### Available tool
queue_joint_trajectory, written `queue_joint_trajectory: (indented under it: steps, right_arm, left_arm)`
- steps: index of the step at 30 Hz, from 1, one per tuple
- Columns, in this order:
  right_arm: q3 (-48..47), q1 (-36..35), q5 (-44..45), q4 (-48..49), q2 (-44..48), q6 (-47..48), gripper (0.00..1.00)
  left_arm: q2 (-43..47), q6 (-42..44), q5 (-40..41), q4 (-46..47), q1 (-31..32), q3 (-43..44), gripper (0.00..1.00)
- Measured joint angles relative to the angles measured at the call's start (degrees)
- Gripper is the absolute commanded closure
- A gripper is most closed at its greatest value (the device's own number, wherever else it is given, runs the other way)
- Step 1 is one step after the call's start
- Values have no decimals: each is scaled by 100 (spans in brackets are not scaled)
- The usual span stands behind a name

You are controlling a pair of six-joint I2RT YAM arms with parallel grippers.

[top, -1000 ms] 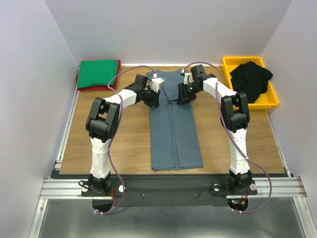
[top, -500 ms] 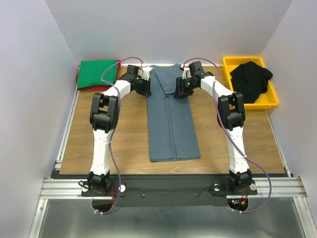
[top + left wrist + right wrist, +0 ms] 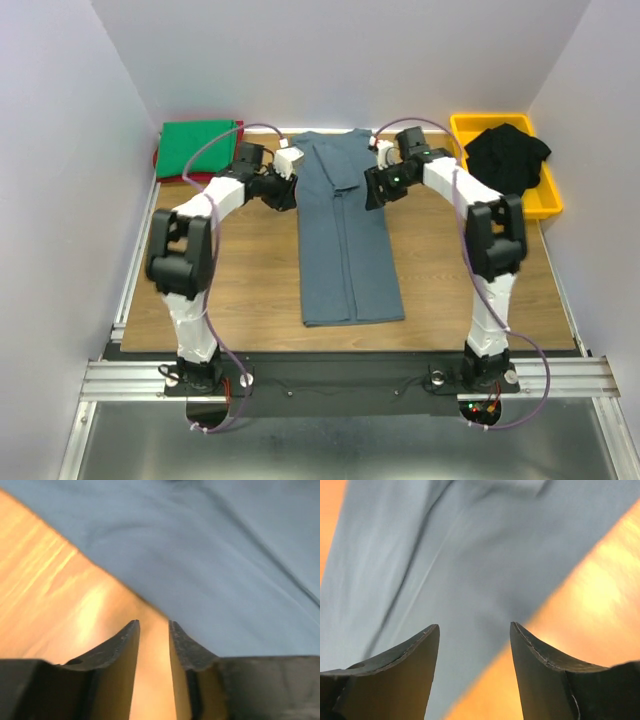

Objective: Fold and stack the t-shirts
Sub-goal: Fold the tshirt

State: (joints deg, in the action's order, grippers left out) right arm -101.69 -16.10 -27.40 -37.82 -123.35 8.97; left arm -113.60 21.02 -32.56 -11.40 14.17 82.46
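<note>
Top external view: the slate blue-grey t-shirt is laid out as one long narrow strip down the middle of the wooden tabletop, with both long sides folded in toward the centre. It runs from the far edge almost to the near edge, with the collar end farthest from the arm bases.

Both arms are reaching up to that far end. The left claw sits right at the shirt's left edge and the right claw at its right edge.

From the left wrist cam, the left claw is released. There's only a narrow gap between its fingers, with bare tabletop showing through it and nothing pinched. The shirt's edge is just ahead of the tips.

On the right wrist cam, the right claw is spread wider and is also holding nothing. It's hanging over the grey cloth, with wood off to one side.

As for the other shirts, a folded green t-shirt is in the far left corner on top of a red t-shirt, which only peeks out along the edge. The crumpled black t-shirts are in the yellow plastic bin at the far right.
</note>
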Motion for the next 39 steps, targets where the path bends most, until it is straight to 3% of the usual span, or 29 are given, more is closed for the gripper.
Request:
queue_joint_trajectory:
  steps: [6,11,18,29,35,39]
  right_arm:
    - [1360,-50,63,-579,2350,1759,41]
    - [2304,-363,168,-756,3106,2330,46]
    - [3744,-968,299,-758,2774,2243,50]
    - [4531,-1690,378,-232,2820,1589,53]
    - [4527,-2028,317,-177,2872,1331,43]
    - [4924,-2037,544,-133,3773,1631,37]
  left_arm:
    - [3049,1211,-348,59,109,-1434,51]
    - [4354,1858,-470,-63,654,-2518,51]
    - [4457,2155,-245,-533,1082,-3700,51]
    - [5182,2844,44,-927,1342,-3954,54]
    - [5368,3241,157,-1390,1821,-4282,54]
    - [5541,3318,160,-1593,2214,-4463,50]
